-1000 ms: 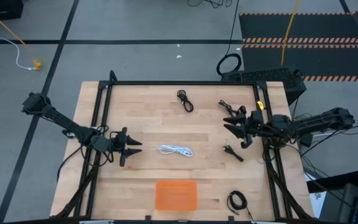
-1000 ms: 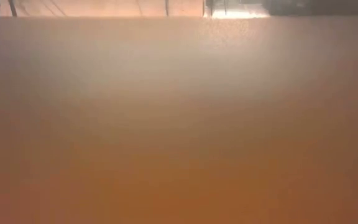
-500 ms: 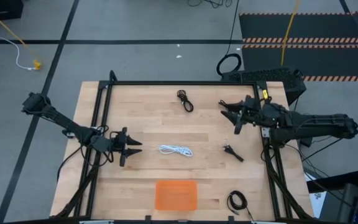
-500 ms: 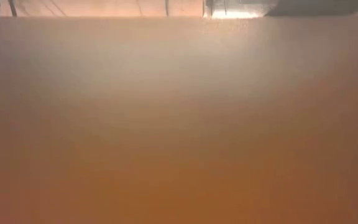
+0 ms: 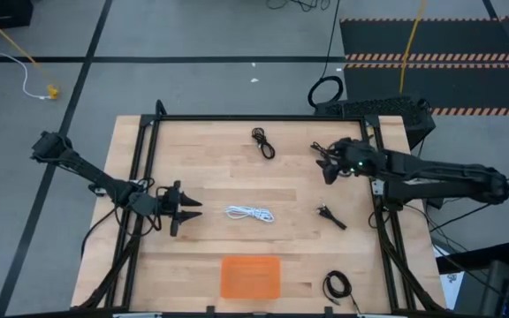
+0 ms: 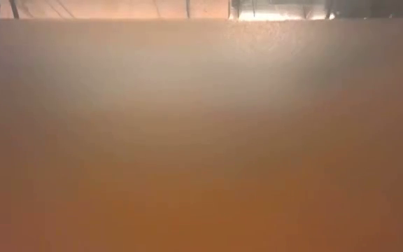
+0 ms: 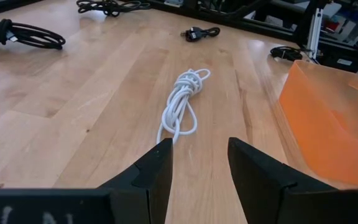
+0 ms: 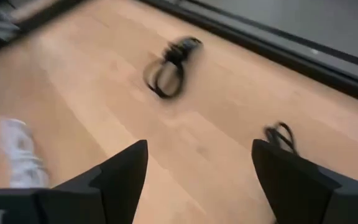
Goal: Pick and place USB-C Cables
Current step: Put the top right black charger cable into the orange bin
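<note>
A white USB-C cable [image 5: 250, 213] lies coiled at the table's middle, just in front of my open, empty left gripper [image 5: 190, 210]; it also shows in the left wrist view [image 7: 182, 102]. Several black USB-C cables lie on the wood: one at the far middle [image 5: 263, 141], one at the far right [image 5: 318, 148], one at the right [image 5: 331, 216], one at the near right corner [image 5: 337, 285]. My right gripper [image 5: 328, 165] is open and empty, right beside the far-right cable [image 8: 283, 134]. The orange tray [image 5: 250, 276] sits at the near edge.
A black frame [image 5: 237, 118] runs round the tabletop. A large black cable ring [image 5: 325, 91] lies beyond the far edge. The orange tray fills the low view [image 6: 201, 140]. Bare wood [image 5: 201, 159] lies between the cables.
My right gripper has gone toward the table's far edge and down, its arm stretching out, and now stands by the far-right black cable. The cables have kept their places.
</note>
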